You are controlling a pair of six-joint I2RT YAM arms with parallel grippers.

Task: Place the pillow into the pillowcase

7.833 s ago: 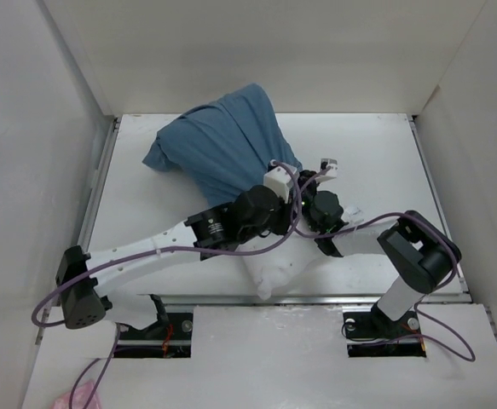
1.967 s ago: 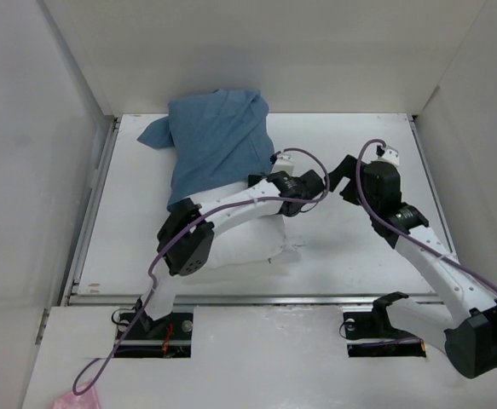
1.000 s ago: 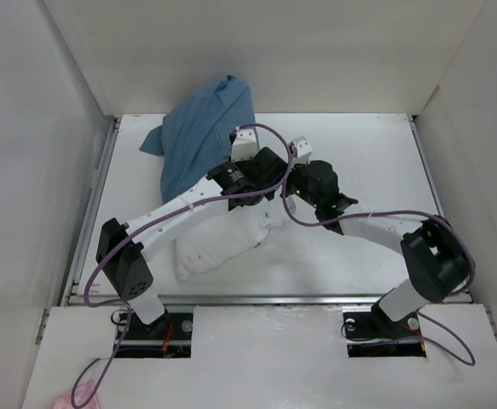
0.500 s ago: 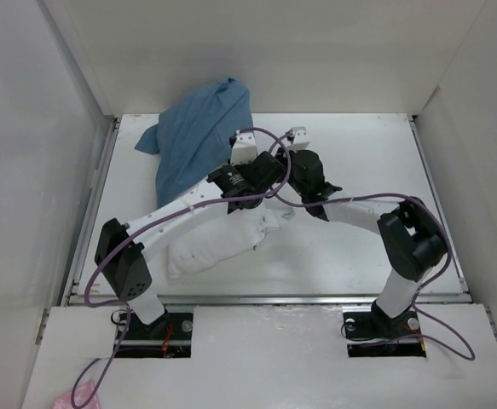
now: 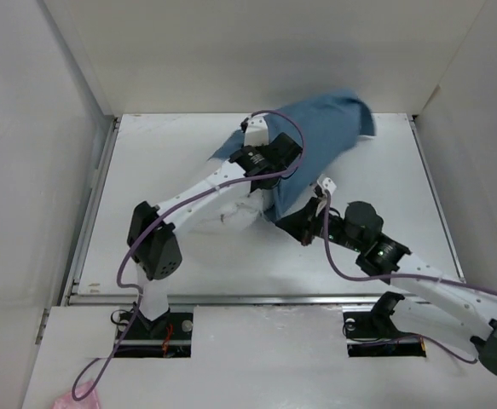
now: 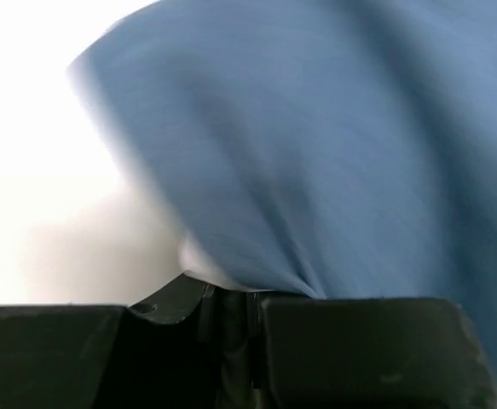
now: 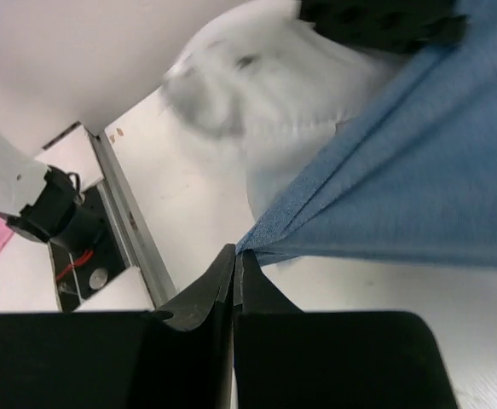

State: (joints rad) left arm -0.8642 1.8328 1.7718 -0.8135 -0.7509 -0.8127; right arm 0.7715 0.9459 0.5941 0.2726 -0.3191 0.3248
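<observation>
Shows the pillow (image 5: pixel 236 213) held up off the table (image 5: pixel 146 183), with only a white, rumpled lump of it in view. Has the pillowcase (image 5: pixel 325 136) draped over the pillow's far right part and stretched away from the pillow, toward the far right, as a taut blue sheet. Cannot tell how much of the pillow sits inside the cloth. Places the left gripper (image 5: pixel 275 167) just beyond the pillow's far side, against the blue cloth. In the left wrist view, finds the left gripper (image 6: pixel 250 298) clenched on a gathered fold of the pillowcase (image 6: pixel 333 153), with the cloth fanning out from the pinched jaws and a sliver of the white pillow (image 6: pixel 199 260) showing beside the fold. Places the right gripper (image 5: pixel 293 227) just to the right of the pillow, at its near side. In the right wrist view, finds the right gripper (image 7: pixel 234 256) grasping the lower edge of the pillowcase (image 7: pixel 401 170), fingers pressed together on the hem. Beyond that hem, shows the pillow (image 7: pixel 265 85) blurred and bulging from under the blue cloth, with a black part of the left arm (image 7: pixel 376 19) above the pillow
</observation>
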